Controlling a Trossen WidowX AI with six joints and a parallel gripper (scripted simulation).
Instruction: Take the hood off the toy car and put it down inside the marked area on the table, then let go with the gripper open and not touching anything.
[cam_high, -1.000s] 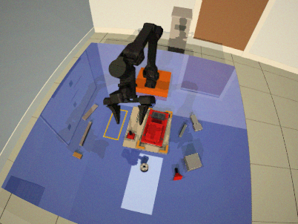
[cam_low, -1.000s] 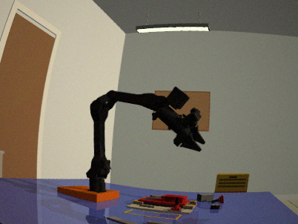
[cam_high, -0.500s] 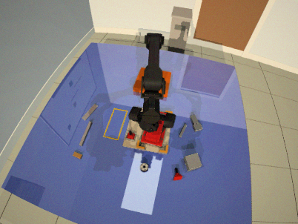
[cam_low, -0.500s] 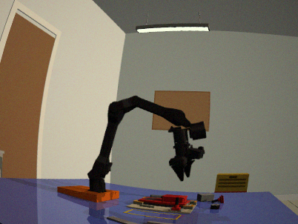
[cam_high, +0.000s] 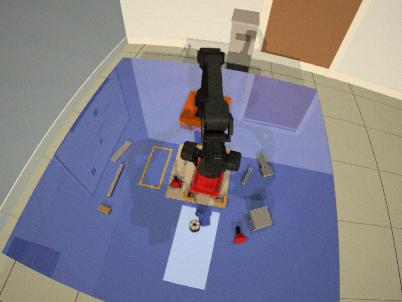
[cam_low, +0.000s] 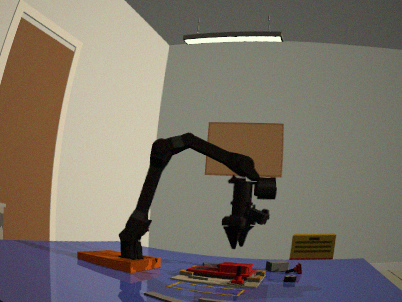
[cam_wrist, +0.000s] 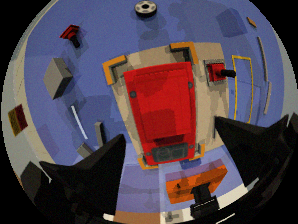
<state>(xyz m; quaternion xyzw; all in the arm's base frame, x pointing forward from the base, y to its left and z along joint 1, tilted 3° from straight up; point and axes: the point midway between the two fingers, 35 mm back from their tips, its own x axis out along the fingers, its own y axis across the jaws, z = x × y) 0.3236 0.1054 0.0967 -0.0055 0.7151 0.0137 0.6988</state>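
So, going left to right from the top view: two thin tan bars lie out on the blue counter (cam_high: 90, 240) (cam_low: 40, 270) (cam_wrist: 105, 30), with a small orange-brown block (cam_high: 104, 209) (cam_wrist: 251, 22) near the lower one. Next is the marked area (cam_high: 147, 165) (cam_low: 203, 291) (cam_wrist: 235, 87), a yellow outline with no hood in it. Just beside that is the tan board (cam_high: 172, 192) (cam_low: 180, 278) (cam_wrist: 212, 125), carrying a little red part with a black stem (cam_high: 176, 183) (cam_low: 238, 276) (cam_wrist: 216, 72) and the toy car (cam_high: 194, 191) (cam_low: 212, 271) (cam_wrist: 134, 107). The red hood (cam_high: 207, 184) (cam_low: 235, 267) (cam_wrist: 160, 100) is on the car. The black arm (cam_high: 212, 90) (cam_low: 150, 185) reaches over from its orange base (cam_high: 189, 117) (cam_low: 92, 258) (cam_wrist: 175, 192), jaws pointing down above the car, wide apart, nothing between them and not touching the hood. A wheel (cam_high: 190, 227) (cam_wrist: 139, 10) lies beyond the board, on a pale strip. Over on the right there's another red piece with a black stem (cam_high: 240, 237) (cam_low: 298, 268) (cam_wrist: 69, 33), then a grey block (cam_high: 260, 218) (cam_low: 277, 265) (cam_wrist: 58, 78).
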